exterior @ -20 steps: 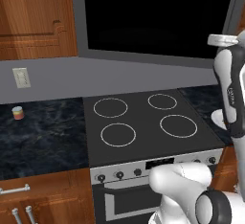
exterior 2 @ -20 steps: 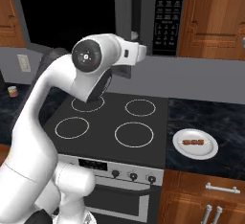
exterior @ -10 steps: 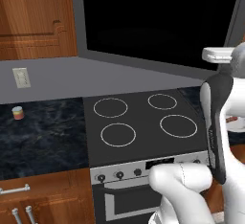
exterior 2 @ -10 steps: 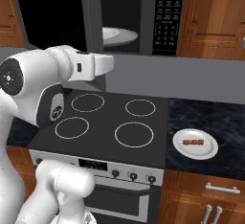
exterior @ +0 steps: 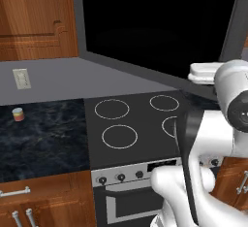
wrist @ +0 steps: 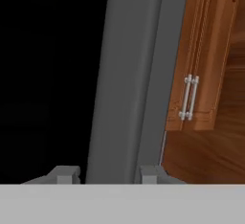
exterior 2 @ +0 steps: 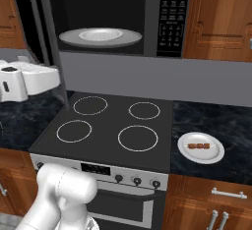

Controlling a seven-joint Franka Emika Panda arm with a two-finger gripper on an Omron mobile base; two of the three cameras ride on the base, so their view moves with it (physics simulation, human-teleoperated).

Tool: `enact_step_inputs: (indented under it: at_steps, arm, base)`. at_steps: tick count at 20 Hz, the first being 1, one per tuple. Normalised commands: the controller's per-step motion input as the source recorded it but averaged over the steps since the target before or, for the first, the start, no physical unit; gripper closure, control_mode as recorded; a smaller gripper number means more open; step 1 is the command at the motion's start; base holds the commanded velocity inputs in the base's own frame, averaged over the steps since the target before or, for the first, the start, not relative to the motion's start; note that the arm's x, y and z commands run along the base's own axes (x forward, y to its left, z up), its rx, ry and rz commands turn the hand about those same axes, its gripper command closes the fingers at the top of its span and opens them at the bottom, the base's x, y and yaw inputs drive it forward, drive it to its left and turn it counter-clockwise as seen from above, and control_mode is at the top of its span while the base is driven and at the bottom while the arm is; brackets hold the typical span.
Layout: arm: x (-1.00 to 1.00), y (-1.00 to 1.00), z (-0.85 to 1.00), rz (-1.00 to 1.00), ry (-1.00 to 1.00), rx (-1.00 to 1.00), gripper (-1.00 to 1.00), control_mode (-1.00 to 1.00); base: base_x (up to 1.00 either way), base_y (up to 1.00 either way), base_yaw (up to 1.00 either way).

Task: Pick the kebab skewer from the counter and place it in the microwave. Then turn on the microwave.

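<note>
We see the white arm bent up high. In the left base view its big round joint sits at the right side, and a flat white part sticks out to the left, close to the grey frame of the microwave door [exterior: 145, 32]. In the right base view the white hand part is at the left edge, low beside the open door.

In the hand view the gripper [wrist: 109, 174] has its two small tips standing apart, one on each side of the grey door edge [wrist: 129, 84]. Nothing is squeezed between them that we can see. We cannot tell if the tips touch the door.

The microwave [exterior 2: 123, 17] is open, with a white plate [exterior 2: 100, 37] inside it.

The kebab skewer [exterior 2: 199, 147] lies on a small white dish [exterior 2: 200, 154] on the counter [exterior 2: 216, 121], to the right of the black stovetop [exterior 2: 113, 121]. It is well apart from the gripper.
</note>
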Motion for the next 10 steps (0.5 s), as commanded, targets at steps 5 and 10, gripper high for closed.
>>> enact_step_inputs:
  at_steps: [5,10]
  arm:
    - [-0.81,0.51,0.24,-0.19,0.02,-0.08,1.00,-1.00]
    - [-0.28,0.37,0.11,-0.12,0.05,-0.04,1.00,-1.00]
  base:
    - [0.00,0.00,0.00]
    - [0.00,0.00,0.00]
